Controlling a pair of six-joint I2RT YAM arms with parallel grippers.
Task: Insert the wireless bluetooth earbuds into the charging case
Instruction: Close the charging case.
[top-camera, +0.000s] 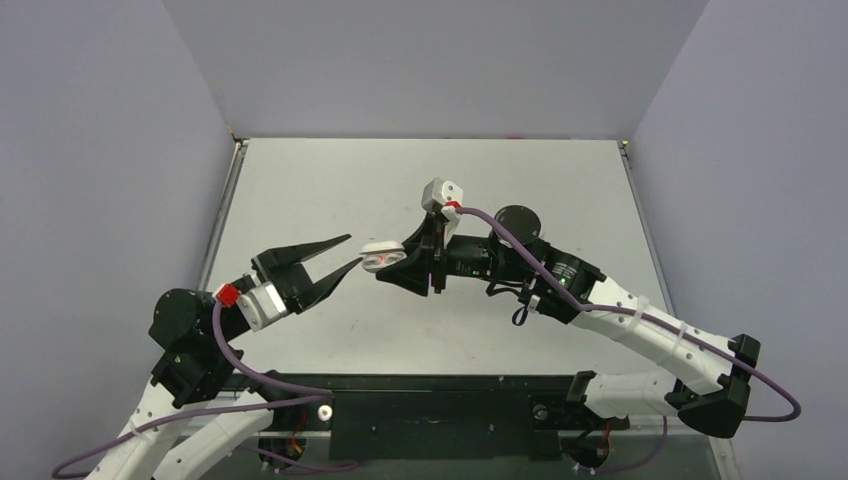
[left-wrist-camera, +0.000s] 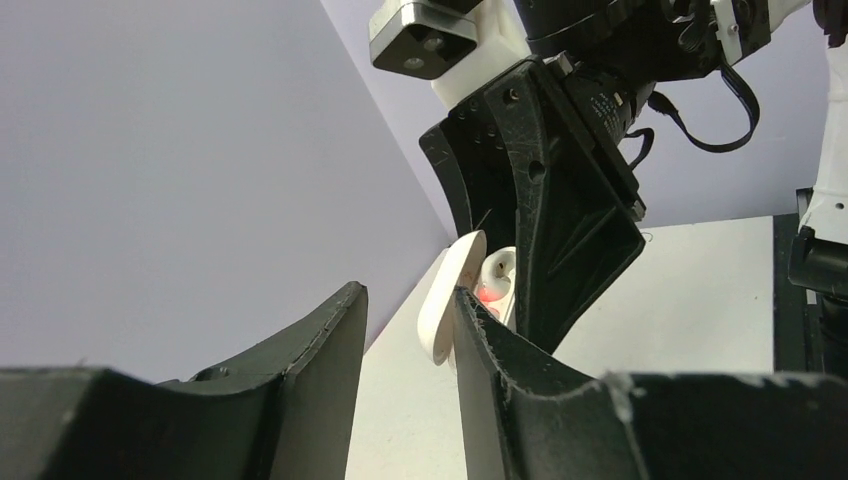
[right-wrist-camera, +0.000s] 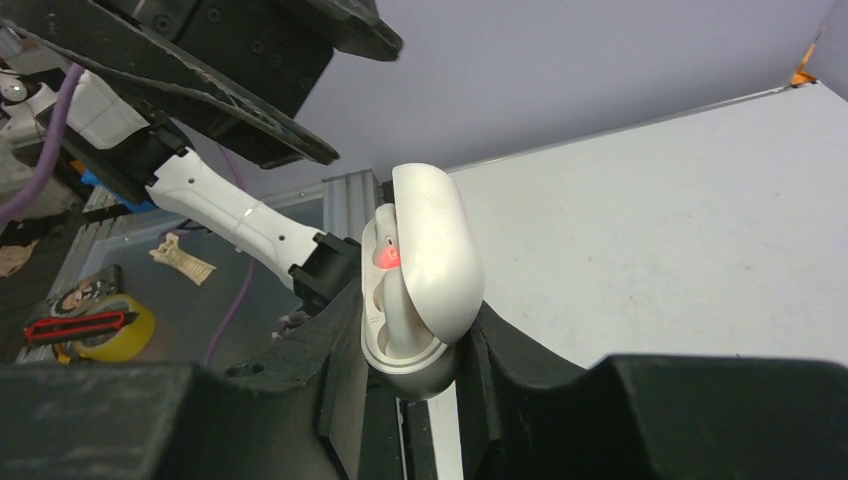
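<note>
White table (top-camera: 330, 190); one open-lidded charging case (top-camera: 382, 254) clamped in right gripper (top-camera: 398, 263); left gripper (top-camera: 353, 250) spread apart.

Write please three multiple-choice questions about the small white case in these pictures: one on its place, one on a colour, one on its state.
1. Where is the charging case?
A. in a drawer
B. between the fingers of the right claw
C. on a shelf

2. What colour is the light inside it?
A. green
B. blue
C. red

3. How is its lid?
A. open
B. shut
C. taken off

Key:
1 B: the right wrist view shows one finger on each side of its base.
2 C: a red dot glows in the hollow.
3 A: the lid stands swung away from the base, still joined to it.
</note>
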